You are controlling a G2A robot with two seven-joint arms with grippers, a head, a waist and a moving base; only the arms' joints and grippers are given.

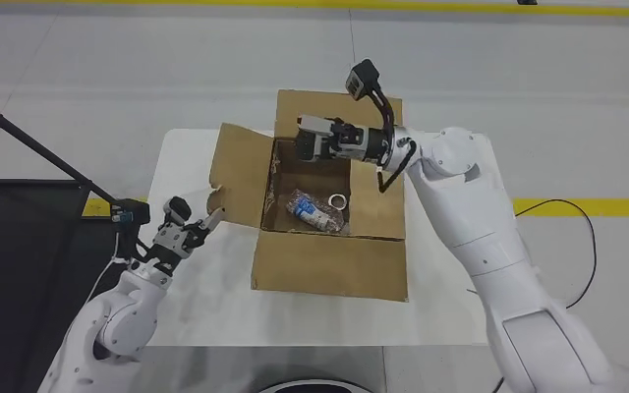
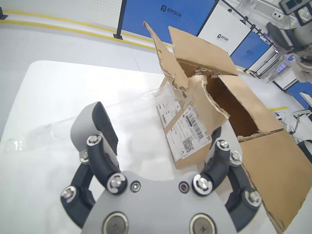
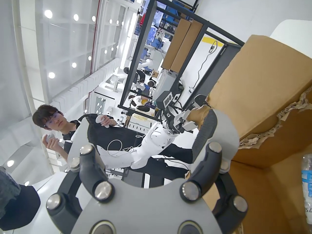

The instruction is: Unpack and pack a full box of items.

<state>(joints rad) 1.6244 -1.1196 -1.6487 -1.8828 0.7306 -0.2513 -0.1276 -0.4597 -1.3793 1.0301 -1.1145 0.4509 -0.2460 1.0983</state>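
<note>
An open cardboard box point(image 1: 329, 263) stands on the white table point(image 1: 192, 157). Inside lie a clear plastic bottle with a blue label point(image 1: 309, 212) point(image 3: 306, 183) and a small white ring point(image 1: 338, 200). My right gripper point(image 1: 304, 141) point(image 3: 146, 132) hangs open over the box's far left corner, nothing between its fingers. My left gripper point(image 1: 197, 218) point(image 2: 160, 132) is open at the box's torn left flap point(image 1: 236, 177) point(image 2: 187, 132). The box's side below that flap carries white labels, and the flap's corner lies against one finger point(image 2: 217, 137).
Crinkled clear plastic film point(image 2: 80, 122) lies on the table beside the box's left side. A black stand point(image 1: 44, 152) and dark cloth point(image 1: 34, 255) are off the table's left edge. The box's flaps stick out on all sides.
</note>
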